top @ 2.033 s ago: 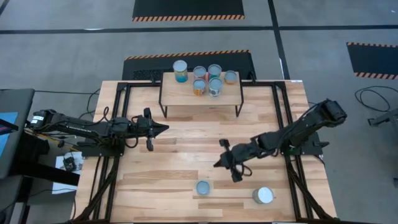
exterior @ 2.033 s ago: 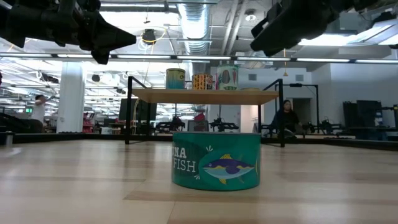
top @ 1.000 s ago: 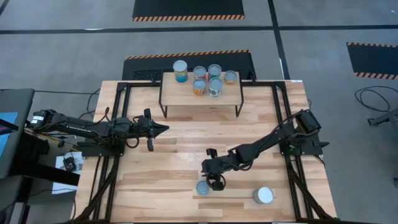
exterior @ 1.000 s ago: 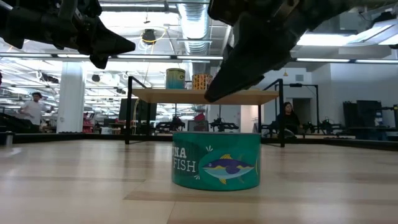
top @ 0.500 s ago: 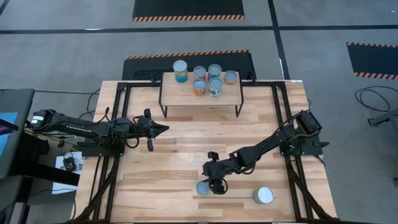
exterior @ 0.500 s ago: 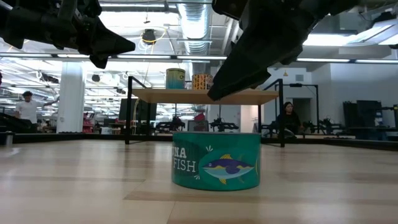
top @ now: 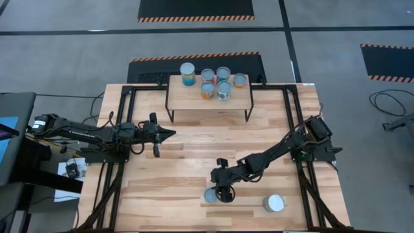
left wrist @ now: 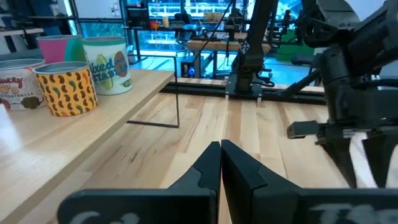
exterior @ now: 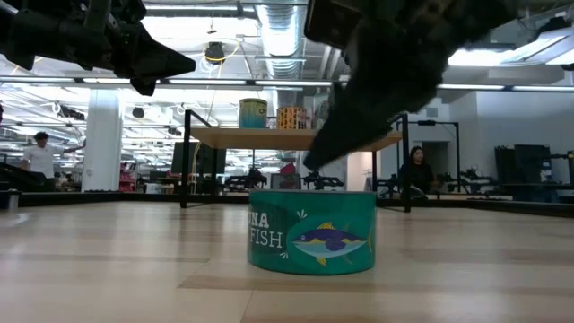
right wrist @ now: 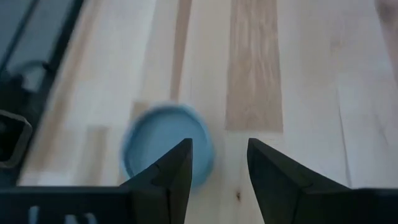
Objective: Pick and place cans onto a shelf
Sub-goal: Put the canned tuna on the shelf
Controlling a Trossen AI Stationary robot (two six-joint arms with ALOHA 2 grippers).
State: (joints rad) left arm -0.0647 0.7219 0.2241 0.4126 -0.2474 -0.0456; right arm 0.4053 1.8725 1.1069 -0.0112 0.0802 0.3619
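**Right gripper spread above a teal tin near the table's front edge**

Seen from above: right gripper [top: 222, 192] low over the plank table [top: 187, 162], just beside and slightly right of a small round tin [top: 211, 195] near the front edge. A second, paler-topped tin [top: 274, 203] well apart to the right. Six more cans [top: 216, 83] clustered upright on the shelf [top: 187, 100] at the table's far side, round tops facing up. Left gripper [top: 167, 134] parked over the left-centre of the table, tip aimed toward the middle.

Only from table height: the label of the near tin [exterior: 311, 230], teal with a fish picture and lettering, standing on its flat base, short axis vertical, wider than tall. Dark bulk of the right arm directly above it, not clearly touching; fingertips hard to separate here. Shelf [exterior: 291, 137] behind, with can sides in yellow, teal and green. People in the room beyond.

Only from the right wrist: two dark fingers [right wrist: 171, 169] parted with a clear gap, nothing between them, the blue tin top [right wrist: 165, 149] lying mostly behind one finger rather than centred in the gap.

Only from the left wrist: left fingers [left wrist: 208, 171] pressed together, gripping nothing; shelf cans [left wrist: 65, 87] seen side-on, the right arm farther off.
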